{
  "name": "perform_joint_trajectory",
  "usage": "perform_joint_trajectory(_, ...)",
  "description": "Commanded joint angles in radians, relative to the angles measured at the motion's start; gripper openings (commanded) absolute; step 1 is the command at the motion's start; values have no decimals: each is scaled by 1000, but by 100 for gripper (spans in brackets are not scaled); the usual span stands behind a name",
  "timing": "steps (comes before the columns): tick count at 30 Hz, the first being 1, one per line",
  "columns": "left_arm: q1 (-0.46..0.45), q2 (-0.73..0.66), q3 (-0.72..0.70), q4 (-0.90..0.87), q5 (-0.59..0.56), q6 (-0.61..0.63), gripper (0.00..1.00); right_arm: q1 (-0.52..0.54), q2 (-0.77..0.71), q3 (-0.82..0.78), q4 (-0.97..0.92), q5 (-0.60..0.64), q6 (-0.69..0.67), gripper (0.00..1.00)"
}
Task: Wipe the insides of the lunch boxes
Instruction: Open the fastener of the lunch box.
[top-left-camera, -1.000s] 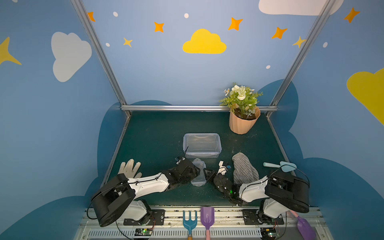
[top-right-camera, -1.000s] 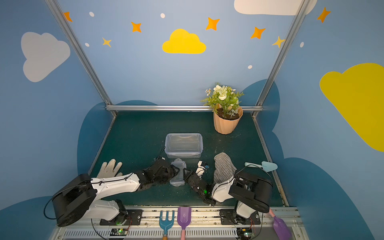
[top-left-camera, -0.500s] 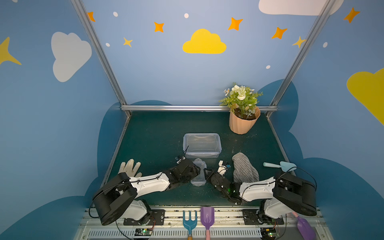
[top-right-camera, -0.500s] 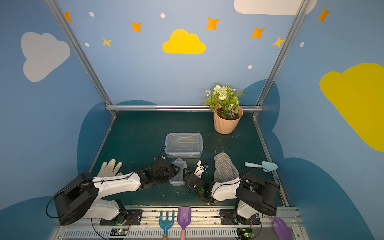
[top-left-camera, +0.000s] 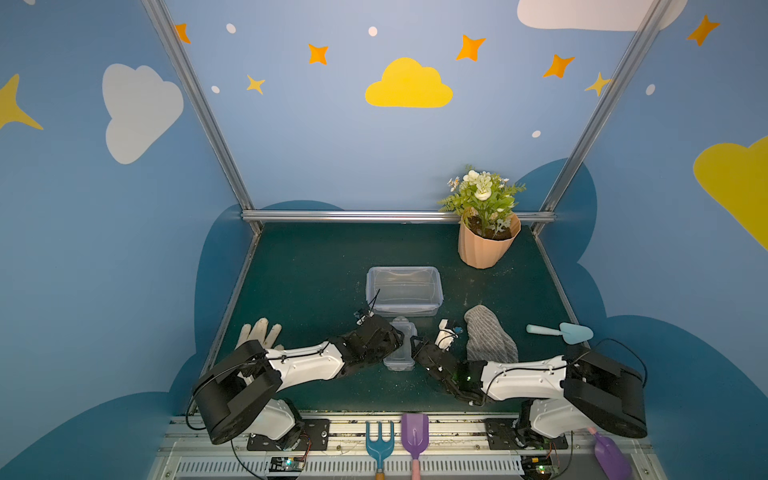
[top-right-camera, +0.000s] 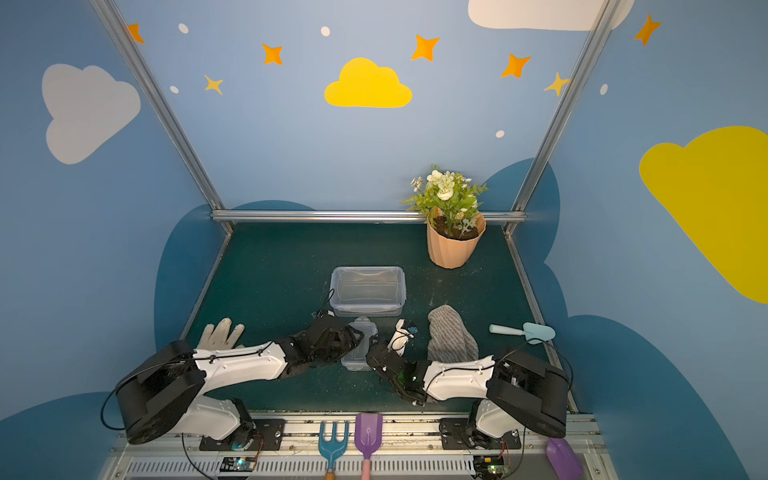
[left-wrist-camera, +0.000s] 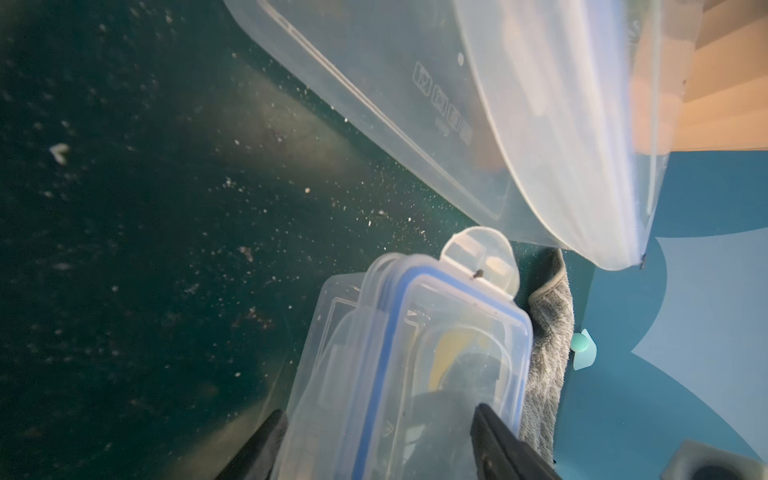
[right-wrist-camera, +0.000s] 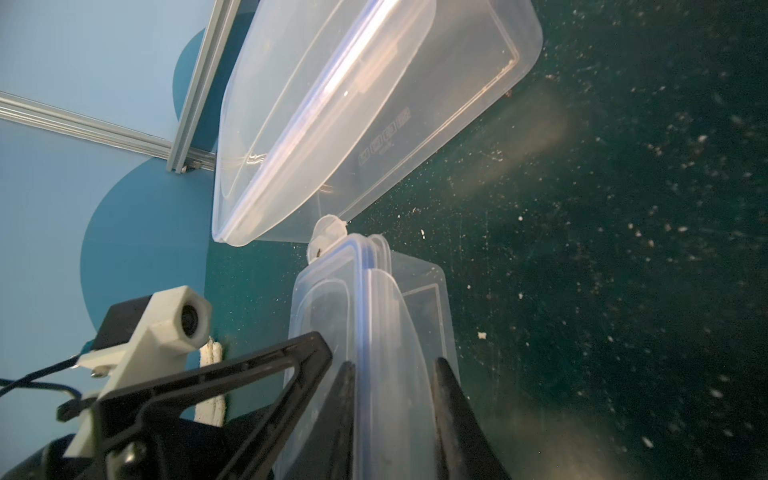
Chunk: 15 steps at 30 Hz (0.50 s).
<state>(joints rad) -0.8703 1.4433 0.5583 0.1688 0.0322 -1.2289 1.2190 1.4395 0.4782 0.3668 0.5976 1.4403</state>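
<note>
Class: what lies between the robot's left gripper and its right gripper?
The small lunch box with its blue-trimmed lid, the left gripper and right gripper flanking it, shown in both top views.

The right arm (top-left-camera: 523, 376) is the thing that moves. Its big black elbow (top-left-camera: 602, 390) swings out toward the right edge of the desk (top-left-camera: 316, 266) and a bit toward the front edge. The white part of the arm now looks longer and lies flatter, stretched low over the desk. The right jaws stay nearly in place and sit right up against the small lunch box (top-left-camera: 405, 353).
</note>
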Motion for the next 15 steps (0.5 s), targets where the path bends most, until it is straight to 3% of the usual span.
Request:
perform_joint_trajectory(1, -22, 69, -34, -163, 89, 19, 66, 25, 32, 14, -209, -108, -26, 0)
perform_joint_trajectory(15, -23, 69, 1, -215, 51, 36, 65, 13, 63, 81, -330, -160, -30, 0)
